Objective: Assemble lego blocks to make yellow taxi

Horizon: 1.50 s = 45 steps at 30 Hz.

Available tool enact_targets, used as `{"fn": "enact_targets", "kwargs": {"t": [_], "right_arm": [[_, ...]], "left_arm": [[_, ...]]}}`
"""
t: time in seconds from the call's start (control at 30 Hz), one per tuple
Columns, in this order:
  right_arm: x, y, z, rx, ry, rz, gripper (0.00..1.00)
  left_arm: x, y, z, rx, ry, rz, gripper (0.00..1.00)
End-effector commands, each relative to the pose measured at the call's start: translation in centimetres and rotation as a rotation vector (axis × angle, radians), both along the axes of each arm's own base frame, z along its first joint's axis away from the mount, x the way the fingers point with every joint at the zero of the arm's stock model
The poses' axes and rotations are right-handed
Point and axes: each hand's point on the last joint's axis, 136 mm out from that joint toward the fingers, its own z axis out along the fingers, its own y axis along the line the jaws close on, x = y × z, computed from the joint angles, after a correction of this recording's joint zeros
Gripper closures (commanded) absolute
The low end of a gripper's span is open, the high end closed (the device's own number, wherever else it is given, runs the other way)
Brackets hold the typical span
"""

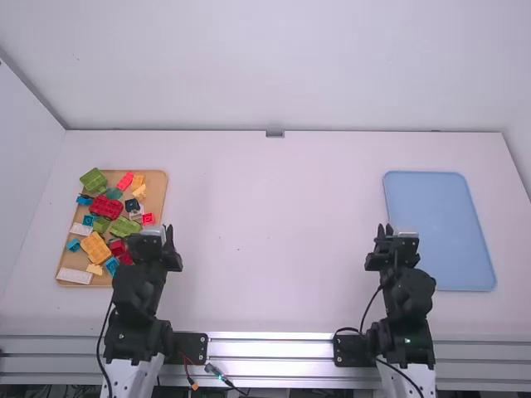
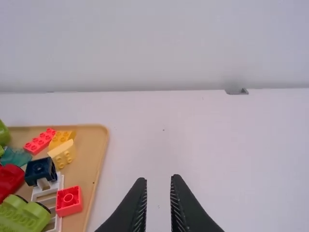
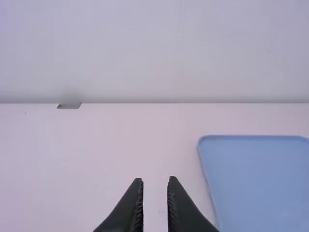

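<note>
the loose toy blocks [image 1: 116, 225] lie jumbled on a tan tray [image 1: 158, 192] at the left of the high view; they look light and stiff, hard to crush, though their glossy faces may slip or twist if pinched off-center. the large yellow-orange block [image 1: 95, 247], lower in that heap, would be best taken across two flat opposite sides, below the studs, so its top stays free for pressing. the pale yellow block [image 2: 62, 154], toward the left of the left wrist view, seems tilted and may need squaring first. the left end effector [image 2: 158, 178] and right end effector [image 3: 155, 179] each stand with fingertips slightly apart, holding nothing. all the blocks look like smooth molded plastic: the small red block [image 2: 69, 201] is boxy with a round stud, the green block [image 2: 23, 215] has rounded bulges, the white piece [image 2: 46, 195] is slatted. the tan tray is flat with rounded corners, as is the plain blue tray [image 1: 440, 232] at the right of the high view, on a matte white surface [image 1: 265, 240].
</note>
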Motion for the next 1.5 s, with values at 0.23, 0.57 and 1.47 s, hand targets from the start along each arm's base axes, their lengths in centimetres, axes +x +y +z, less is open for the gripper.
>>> {"fn": "enact_targets", "kwargs": {"t": [0.23, 0.57, 1.47], "right_arm": [[1.1, 0.2, 4.7, -0.063, 0.023, 0.017, 0.71], [4.1, 0.8, 8.2, -0.154, 0.108, 0.055, 0.51], [14.4, 2.1, 11.6, -0.310, 0.285, 0.133, 0.07]], "left_arm": [[0.5, 0.2, 3.8, 0.040, 0.045, 0.000, 0.72], [2.3, 1.9, 7.2, -0.050, 0.133, 0.113, 0.51], [2.1, 21.5, -2.1, -0.493, 0.791, 0.766, 0.07]]}}
